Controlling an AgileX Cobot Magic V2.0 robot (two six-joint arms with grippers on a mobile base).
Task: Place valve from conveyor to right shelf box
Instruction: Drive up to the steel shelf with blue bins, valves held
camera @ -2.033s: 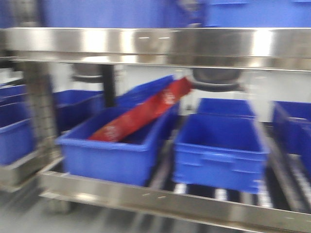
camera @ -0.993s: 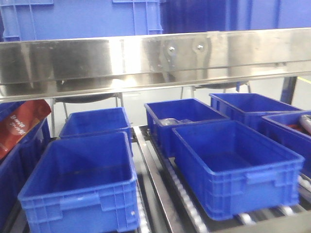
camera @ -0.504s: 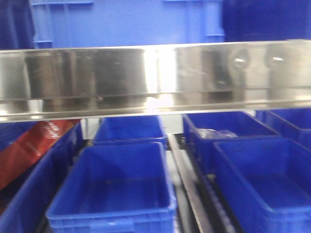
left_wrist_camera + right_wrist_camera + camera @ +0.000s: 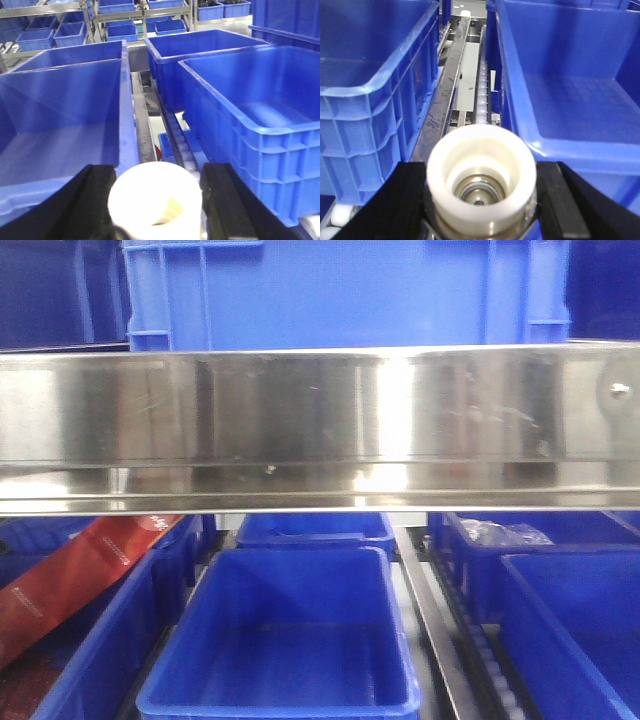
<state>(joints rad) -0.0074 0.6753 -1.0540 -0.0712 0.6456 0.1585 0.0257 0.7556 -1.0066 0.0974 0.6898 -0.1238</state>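
Each gripper holds a valve. In the left wrist view a white round-capped valve (image 4: pixel 152 200) sits between the black fingers (image 4: pixel 100 200) of my left gripper (image 4: pixel 157 172), above the gap between two blue shelf boxes. In the right wrist view a valve (image 4: pixel 445 172) with a white cap and a silvery metal core sits between the fingers (image 4: pixel 562 205) of my right gripper (image 4: pixel 482 167). It hangs over the roller track, next to a blue box (image 4: pixel 560 50) on its right. The conveyor is out of view.
A wide stainless shelf beam (image 4: pixel 320 420) crosses the front view, with blue crates above. Below it stands a blue box (image 4: pixel 290 552), a red packet (image 4: pixel 80 575) at left and a bagged item (image 4: pixel 505 533) at right. Blue boxes (image 4: pixel 260 150) (image 4: pixel 127 125) (image 4: pixel 365 100) flank both grippers.
The front view has swung along the shelf. The steel beam now sits lower and fills the middle, the boxes have slid rightward, and the red packet is still in view at left.
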